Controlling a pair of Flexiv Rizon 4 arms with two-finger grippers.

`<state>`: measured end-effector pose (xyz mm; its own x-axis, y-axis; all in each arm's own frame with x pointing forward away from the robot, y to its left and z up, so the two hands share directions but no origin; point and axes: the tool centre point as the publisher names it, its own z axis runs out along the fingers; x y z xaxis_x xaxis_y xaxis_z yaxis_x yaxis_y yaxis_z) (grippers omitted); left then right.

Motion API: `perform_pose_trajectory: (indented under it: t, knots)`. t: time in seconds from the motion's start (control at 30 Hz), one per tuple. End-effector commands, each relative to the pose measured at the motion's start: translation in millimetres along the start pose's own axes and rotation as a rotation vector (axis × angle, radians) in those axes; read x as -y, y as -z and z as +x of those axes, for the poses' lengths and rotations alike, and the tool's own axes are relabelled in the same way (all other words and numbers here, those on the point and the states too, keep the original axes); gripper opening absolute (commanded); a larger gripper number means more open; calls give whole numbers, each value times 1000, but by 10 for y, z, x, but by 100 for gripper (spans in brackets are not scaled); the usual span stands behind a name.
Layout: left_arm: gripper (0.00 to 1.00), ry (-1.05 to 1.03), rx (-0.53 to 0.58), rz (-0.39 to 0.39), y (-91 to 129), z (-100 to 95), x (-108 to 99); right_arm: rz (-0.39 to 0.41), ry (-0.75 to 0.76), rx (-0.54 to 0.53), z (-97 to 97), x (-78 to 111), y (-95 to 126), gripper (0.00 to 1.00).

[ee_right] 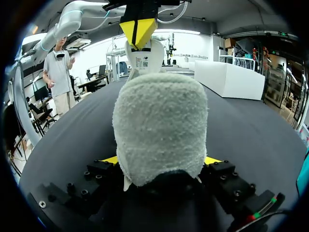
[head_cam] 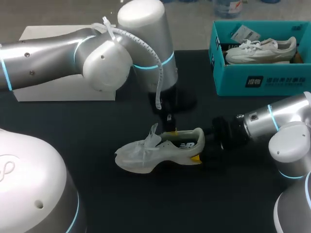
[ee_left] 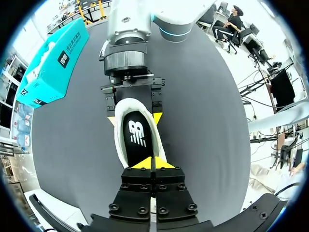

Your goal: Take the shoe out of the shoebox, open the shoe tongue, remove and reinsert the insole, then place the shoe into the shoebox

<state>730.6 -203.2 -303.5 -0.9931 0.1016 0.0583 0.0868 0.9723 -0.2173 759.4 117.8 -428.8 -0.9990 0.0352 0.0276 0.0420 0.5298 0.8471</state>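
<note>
A white shoe (head_cam: 158, 151) lies on the black table, toe to the left. In the right wrist view its fuzzy heel (ee_right: 161, 128) sits between the fingers of my right gripper (ee_right: 161, 160), which presses it from both sides. My left gripper (ee_left: 153, 163) hangs over the shoe's mouth, its yellow tips shut, clear of the raised tongue (ee_right: 142, 60). Below it the black insole (ee_left: 137, 137) lies inside the shoe. In the head view the left gripper (head_cam: 169, 127) is above the shoe, and the right gripper (head_cam: 200, 154) is at its heel.
A teal shoebox (head_cam: 262, 81) stands at the back right and holds another white shoe (head_cam: 260, 51). A white box (head_cam: 63, 90) stands at the back left, partly behind my left arm. The table in front of the shoe is bare black mat.
</note>
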Motion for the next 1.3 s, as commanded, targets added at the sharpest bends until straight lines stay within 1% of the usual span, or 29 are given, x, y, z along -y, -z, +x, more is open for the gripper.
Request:
perform_pose_trajectory:
  t: [0.03, 0.13, 0.2, 0.23, 0.27, 0.47, 0.57, 0.67, 0.83, 1.0, 1.03, 1.07, 1.1, 1.3]
  knots:
    - [0, 1, -15, -16, -308, -57, 112, 3, -1, 1, -23, 40, -43, 0]
    - [0, 12, -20, -15, -453, -106, 124, 3, -1, 1, -23, 40, -43, 0]
    - [0, 15, -12, -47, -548, -137, 127, 3, -1, 1, -23, 40, -43, 0]
    - [0, 12, -33, -50, -582, -142, 128, 3, -1, 1, -23, 40, -43, 0]
    - [0, 7, -30, -63, -617, -142, 127, 3, -1, 1, -23, 40, -43, 0]
    - [0, 5, -42, -94, -799, -180, 127, 3, -1, 1, -23, 40, -43, 0]
    - [0, 9, -60, -111, -815, -144, 94, 3, -1, 1, -23, 40, -43, 0]
    - [0, 10, -74, -122, -783, -54, 1, 3, -1, 1, -23, 40, -43, 0]
    - [0, 22, -122, -119, -738, 85, -100, 3, -1, 1, -23, 40, -43, 0]
    - [0, 26, -155, -127, -830, 143, -117, 3, -1, 1, -23, 40, -43, 0]
    - [4, 25, -165, -130, -857, 146, -119, 3, -1, 1, -23, 40, -43, 0]
    - [14, 26, -168, -133, -885, 143, -122, 3, -1, 1, -23, 40, -43, 0]
    - [18, 26, -167, -136, -911, 137, -125, 3, -1, 1, -23, 40, -43, 0]
    - [20, 9, -145, -155, -1039, 78, -120, 3, -1, 1, -23, 40, -43, 0]
